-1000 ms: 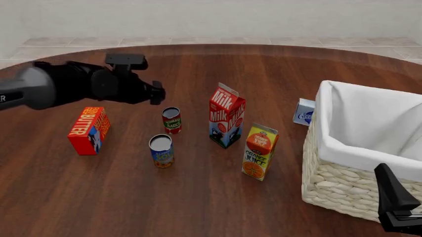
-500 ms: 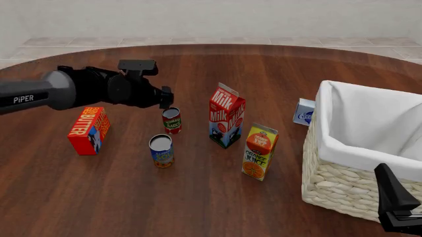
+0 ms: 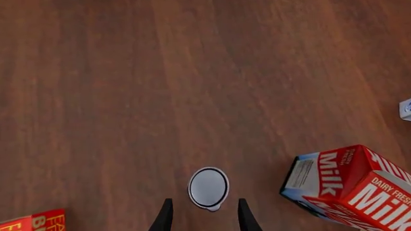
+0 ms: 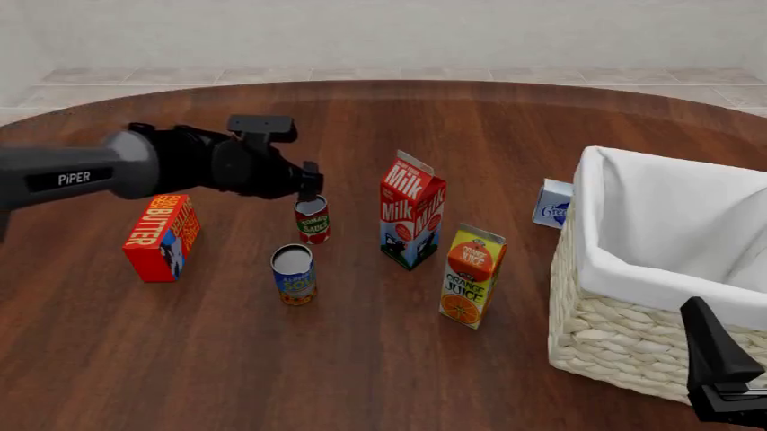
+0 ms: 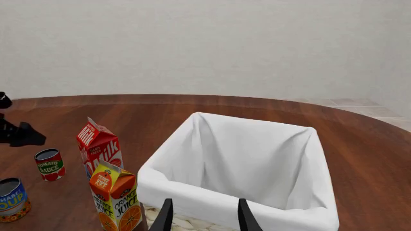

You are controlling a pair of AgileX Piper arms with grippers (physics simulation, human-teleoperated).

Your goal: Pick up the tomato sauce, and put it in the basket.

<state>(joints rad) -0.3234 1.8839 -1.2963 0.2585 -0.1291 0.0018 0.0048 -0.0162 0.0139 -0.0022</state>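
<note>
The tomato sauce [image 4: 312, 220] is a small can with a red label, a green band and a grey top, standing upright left of the milk carton; it also shows in the right wrist view [image 5: 50, 164]. From straight above, its grey lid [image 3: 209, 187] lies just ahead of the two dark fingertips. My left gripper [image 4: 308, 186] hovers open directly over the can, apart from it. The cream wicker basket [image 4: 623, 337] with white lining stands at the right, with its lining [image 5: 250, 159] in the middle of the right wrist view. My right gripper [image 5: 201, 216] is open, low at the near right, holding nothing.
A second can with a blue and orange label [image 4: 294, 275] stands just in front of the tomato sauce. A milk carton [image 4: 411, 213], an orange juice carton [image 4: 471, 276], a red butter box [image 4: 162, 237] and a small blue-white box [image 4: 552, 204] stand around.
My left arm has travelled right and slightly down, bringing its open gripper from left of the tomato sauce to directly above it. The right arm has stayed still.
</note>
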